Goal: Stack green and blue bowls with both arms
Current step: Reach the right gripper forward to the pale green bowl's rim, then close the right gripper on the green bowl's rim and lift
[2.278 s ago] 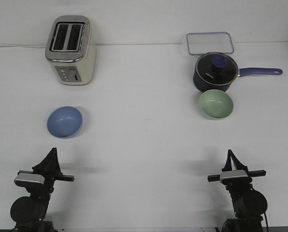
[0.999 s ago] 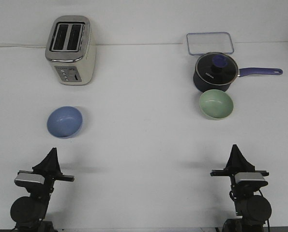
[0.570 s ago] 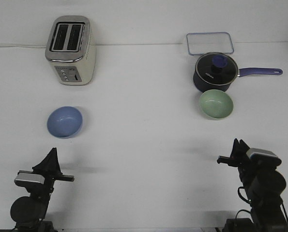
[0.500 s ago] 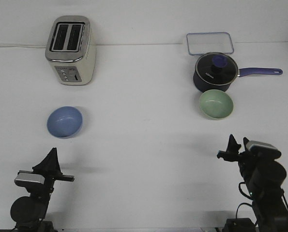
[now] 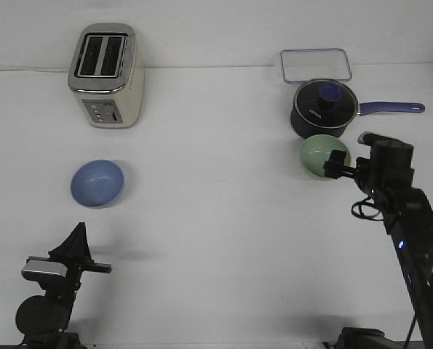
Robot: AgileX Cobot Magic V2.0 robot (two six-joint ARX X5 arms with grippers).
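Note:
The periwinkle blue bowl (image 5: 97,182) sits upright on the white table at the left, in front of the toaster. The pale sage green bowl (image 5: 316,155) sits at the right, just in front of the saucepan. My right gripper (image 5: 335,164) is stretched out over the table at the green bowl's right rim, its fingers apart, one finger (image 5: 338,155) over the rim; it grips nothing. My left gripper (image 5: 77,234) rests low at the front left, short of the blue bowl, its fingers together in a point and empty.
A cream toaster (image 5: 105,75) stands at the back left. A dark navy saucepan (image 5: 324,109) with a lid and a handle pointing right stands right behind the green bowl. A clear rectangular container (image 5: 315,65) lies behind it.
My right arm has risen from its rest at the front right and reached forward to the green bowl's right rim. The left arm and both bowls have not moved.

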